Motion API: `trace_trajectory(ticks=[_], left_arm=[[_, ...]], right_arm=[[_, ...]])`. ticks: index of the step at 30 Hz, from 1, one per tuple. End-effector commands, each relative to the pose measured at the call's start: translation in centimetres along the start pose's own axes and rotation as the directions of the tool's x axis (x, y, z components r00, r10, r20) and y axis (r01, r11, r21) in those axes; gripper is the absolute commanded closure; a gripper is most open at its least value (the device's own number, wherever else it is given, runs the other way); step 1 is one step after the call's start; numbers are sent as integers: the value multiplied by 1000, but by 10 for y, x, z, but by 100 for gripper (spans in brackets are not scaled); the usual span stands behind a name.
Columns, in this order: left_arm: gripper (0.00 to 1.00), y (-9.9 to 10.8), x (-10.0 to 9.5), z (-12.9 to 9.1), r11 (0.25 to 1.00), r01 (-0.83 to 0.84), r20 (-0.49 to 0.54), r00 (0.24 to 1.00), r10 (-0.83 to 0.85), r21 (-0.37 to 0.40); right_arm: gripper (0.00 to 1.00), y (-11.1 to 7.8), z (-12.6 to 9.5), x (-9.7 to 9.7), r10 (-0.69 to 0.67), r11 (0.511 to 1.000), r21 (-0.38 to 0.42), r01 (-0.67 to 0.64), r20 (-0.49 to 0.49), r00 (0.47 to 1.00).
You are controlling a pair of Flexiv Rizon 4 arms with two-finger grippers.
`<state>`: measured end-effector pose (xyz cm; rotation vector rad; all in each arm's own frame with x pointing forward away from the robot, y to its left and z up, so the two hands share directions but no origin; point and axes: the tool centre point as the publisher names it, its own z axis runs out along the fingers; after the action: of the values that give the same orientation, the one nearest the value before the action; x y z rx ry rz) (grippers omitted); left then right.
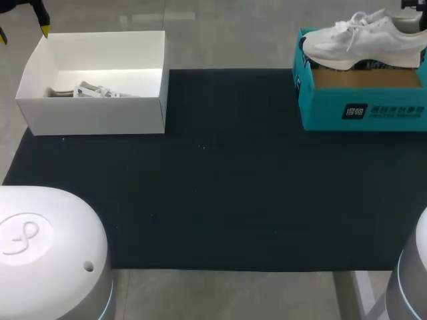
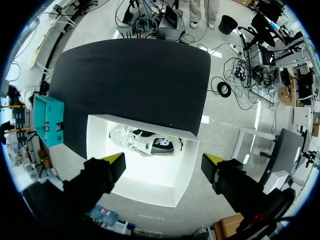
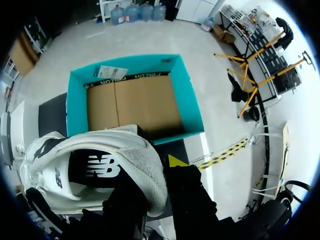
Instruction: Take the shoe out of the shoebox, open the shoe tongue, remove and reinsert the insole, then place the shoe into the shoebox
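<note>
A white sneaker (image 1: pixel 363 41) hangs over the open teal shoebox (image 1: pixel 363 110) at the table's far right. My right gripper (image 3: pixel 152 175) is shut on the sneaker's (image 3: pixel 95 165) heel collar, one yellow fingertip (image 3: pixel 175 161) outside the rim. Under it lies the box's bare brown cardboard floor (image 3: pixel 132 105). In the head view only a dark bit of this gripper (image 1: pixel 413 5) shows above the heel. My left gripper (image 2: pixel 165 162) stands open above the far wall of a white box (image 2: pixel 182 172) holding a second white sneaker (image 2: pixel 147 142). It touches nothing.
The white box (image 1: pixel 93 113) stands at the far left of the black mat (image 1: pixel 233 187), the teal box (image 2: pixel 50 120) at the far right. My left gripper (image 1: pixel 23 32) hovers off the white box's back left corner. Both arm bases fill the near corners.
</note>
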<state>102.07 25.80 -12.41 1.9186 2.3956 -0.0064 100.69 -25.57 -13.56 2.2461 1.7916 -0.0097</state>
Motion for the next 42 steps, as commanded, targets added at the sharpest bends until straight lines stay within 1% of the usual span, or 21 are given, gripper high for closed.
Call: trace_trajectory(ticks=[1, 6, 9, 12, 19, 28, 42], left_arm=[[0, 0, 0, 0, 1000, 0, -2, 1000, 0, -1], [0, 0, 0, 0, 1000, 0, -2, 1000, 0, -1], [0, 0, 0, 0, 1000, 0, -2, 1000, 0, -1], [0, 0, 0, 0, 1000, 0, -2, 1000, 0, -1], [0, 0, 0, 0, 1000, 0, -2, 1000, 0, -1], [0, 0, 0, 0, 1000, 0, -2, 1000, 0, -1], [0, 0, 0, 0, 1000, 0, -2, 1000, 0, -1]], right_arm=[[100, -6, -1, -2, 1, 939, -343, -2, -5, 1000], [100, -6, -1, -2, 1, 939, -343, -2, -5, 1000], [100, -12, 0, 11, 10, 951, -309, -11, -4, 1000], [100, -21, -3, 24, 8, 957, -288, -9, -3, 1000], [100, -51, -5, 48, 35, 972, -233, -32, 9, 999], [100, -92, -14, 77, 110, 973, -204, -106, 6, 994], [100, -153, -18, 127, 131, 982, -137, -132, -19, 991]])
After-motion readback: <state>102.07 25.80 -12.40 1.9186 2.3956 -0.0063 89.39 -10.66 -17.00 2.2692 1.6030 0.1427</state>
